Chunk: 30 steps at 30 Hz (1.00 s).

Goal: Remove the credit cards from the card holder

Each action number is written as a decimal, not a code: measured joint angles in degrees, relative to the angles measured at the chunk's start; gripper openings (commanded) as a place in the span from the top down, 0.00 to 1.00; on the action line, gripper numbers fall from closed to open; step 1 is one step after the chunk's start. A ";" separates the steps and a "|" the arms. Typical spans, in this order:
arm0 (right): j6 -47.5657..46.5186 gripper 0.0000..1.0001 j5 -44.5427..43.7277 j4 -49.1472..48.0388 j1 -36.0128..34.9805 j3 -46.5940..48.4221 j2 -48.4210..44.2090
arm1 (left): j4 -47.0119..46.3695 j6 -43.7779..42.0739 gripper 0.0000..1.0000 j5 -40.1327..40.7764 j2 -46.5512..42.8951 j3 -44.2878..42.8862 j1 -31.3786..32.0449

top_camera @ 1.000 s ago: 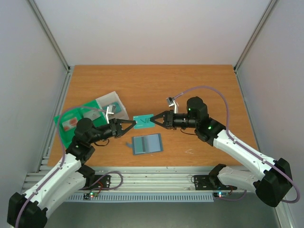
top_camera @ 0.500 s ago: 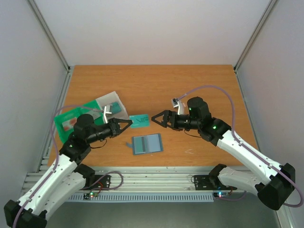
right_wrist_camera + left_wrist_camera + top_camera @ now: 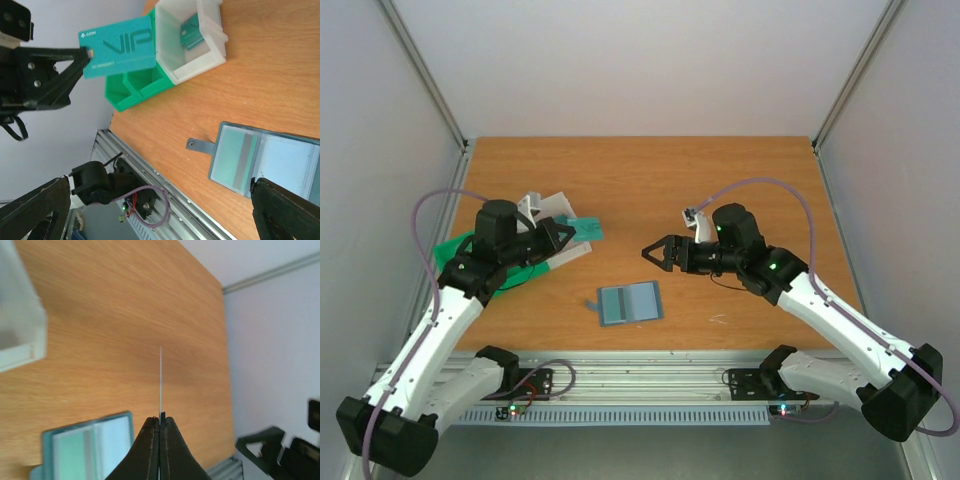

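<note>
The card holder (image 3: 629, 303) lies open and flat on the table near the front, its pale pockets facing up, and it also shows in the wrist views (image 3: 90, 450) (image 3: 265, 160). My left gripper (image 3: 567, 233) is shut on one end of a teal credit card (image 3: 588, 229) marked VIP (image 3: 117, 47), holding it in the air beside the whitish tray (image 3: 552, 212). In the left wrist view that card (image 3: 160, 380) is edge-on, a thin line rising from the gripper (image 3: 160, 417). My right gripper (image 3: 656, 253) stands open and holds nothing, above the table just behind the card holder; its own view shows its jaws (image 3: 161, 182) wide apart.
A green tray (image 3: 460, 262) with compartments (image 3: 135, 90) sits at the left, under my left arm. The whitish tray (image 3: 200, 55) next to it holds another teal card (image 3: 190, 32). The aluminium rail (image 3: 650, 375) runs along the near edge.
My right gripper has let go of the teal card and opened wide. My left arm has carried the card left and back, over to the trays.
</note>
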<state>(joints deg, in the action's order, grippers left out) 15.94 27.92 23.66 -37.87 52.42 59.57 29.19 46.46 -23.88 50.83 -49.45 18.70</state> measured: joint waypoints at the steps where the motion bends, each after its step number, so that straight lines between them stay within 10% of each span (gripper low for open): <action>1: -0.22 0.02 0.07 0.07 0.00 0.02 0.46 | 0.57 -0.28 1.00 0.33 0.70 -0.28 -1.11; 30: -5.35 0.02 -2.71 9.88 0.00 4.22 1.60 | 5.35 -10.71 1.00 4.52 33.90 -14.25 -20.76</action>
<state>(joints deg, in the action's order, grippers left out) 10.59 25.21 33.54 -37.87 56.64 61.17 34.54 35.75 -19.35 84.73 -63.70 -2.07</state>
